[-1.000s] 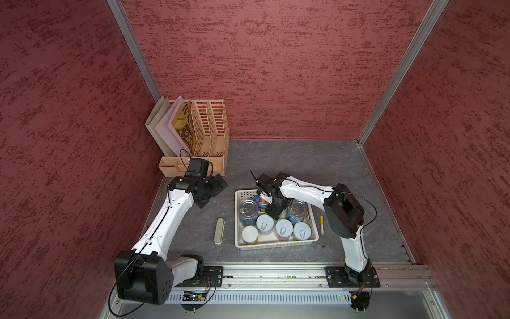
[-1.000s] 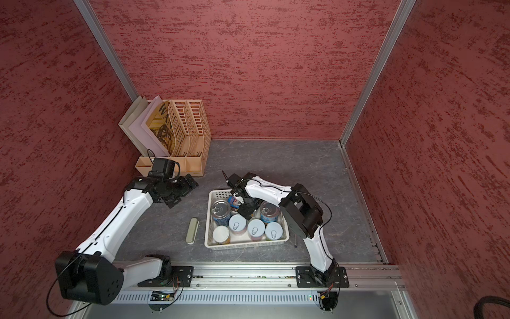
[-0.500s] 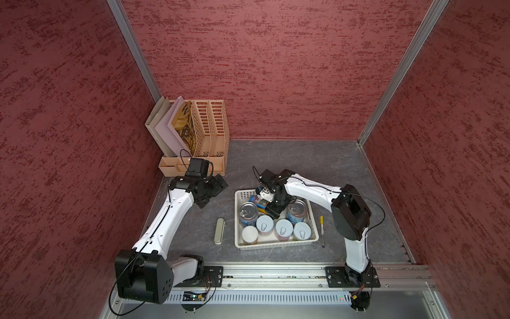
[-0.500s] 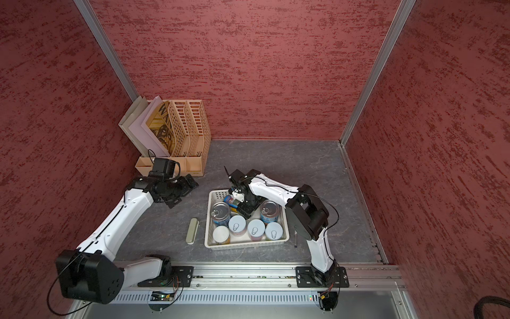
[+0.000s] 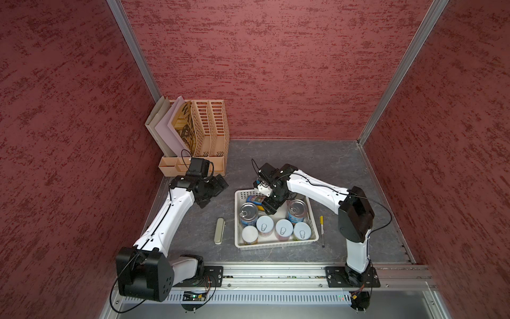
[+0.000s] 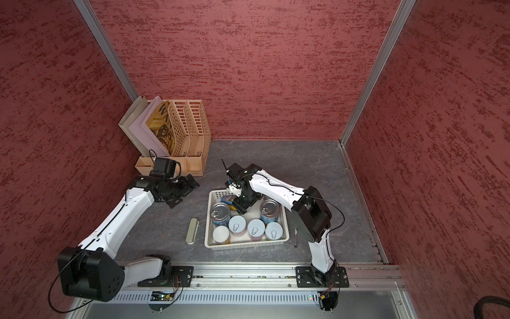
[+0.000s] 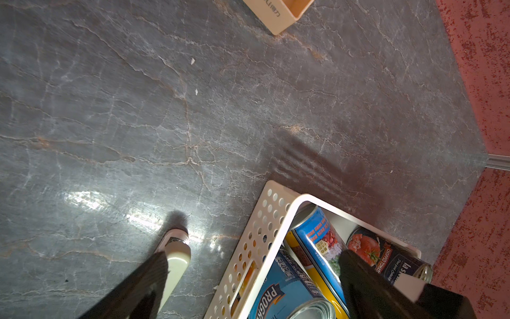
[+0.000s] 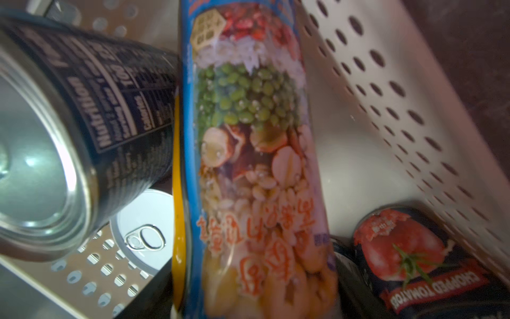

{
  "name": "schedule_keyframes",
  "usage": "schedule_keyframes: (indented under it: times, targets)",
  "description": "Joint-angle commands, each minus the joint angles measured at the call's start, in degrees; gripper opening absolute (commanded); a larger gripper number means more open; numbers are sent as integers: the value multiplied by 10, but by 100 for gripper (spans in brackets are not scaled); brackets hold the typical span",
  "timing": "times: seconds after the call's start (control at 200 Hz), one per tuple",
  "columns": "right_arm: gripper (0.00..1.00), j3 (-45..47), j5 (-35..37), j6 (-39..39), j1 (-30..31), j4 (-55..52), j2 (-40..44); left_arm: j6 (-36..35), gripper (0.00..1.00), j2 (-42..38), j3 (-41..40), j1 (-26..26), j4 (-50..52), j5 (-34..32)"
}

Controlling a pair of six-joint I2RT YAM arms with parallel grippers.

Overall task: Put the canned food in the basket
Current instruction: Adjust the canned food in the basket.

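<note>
Nearest the front rail (image 5: 276, 279), the basket (image 5: 276, 244) sits on the grey veined tabletop (image 5: 317, 160). Four white-topped cans (image 5: 284, 228) are lined along its front wall. Behind them two blue-labelled cans (image 5: 248, 211) stand upright, one at each side, pull-tabs up. Between that pair and a little farther back, the right gripper (image 5: 268, 208) points down into the basket from the far side. The slim can (image 5: 255, 198) lies just left of it, toward the far left corner, with its blue-and-yellow label side turned up in both top views. In the right wrist view this can fills the space between the jaws. They press in on either side and seem to pinch it, though the fingers are only dark blurs at the frame's edge. The dark can (image 8: 408, 254), with a chopped-tomato label, rests beside the slim one against the perforated far wall; the right arm (image 5: 317, 187) covers it from above.

Outside the basket, a pen (image 5: 321, 229) lies just beside its right wall and an olive case (image 5: 219, 230) lies near its left wall. Farther back, the left gripper (image 5: 219, 185) hangs above the tabletop off the basket's far left corner, jaws spread wide. Beyond it a beige file holder (image 5: 209, 129) with papers (image 5: 168, 127) stands in the back left corner. Red textured walls (image 5: 276, 69) with aluminium corner posts (image 5: 392, 71) close in three sides.
</note>
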State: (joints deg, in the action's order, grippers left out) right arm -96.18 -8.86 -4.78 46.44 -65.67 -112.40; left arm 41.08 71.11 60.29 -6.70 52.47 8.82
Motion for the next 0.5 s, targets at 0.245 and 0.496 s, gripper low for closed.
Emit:
schedule_keyframes:
  times: [0.245, 0.496]
  targets:
    - [55, -113, 22, 91, 3, 60, -7, -10, 100, 0, -3, 5, -11, 3]
    - [55, -212, 20, 113, 5, 33, -87, -11, 100, 2, -3, 5, -11, 6]
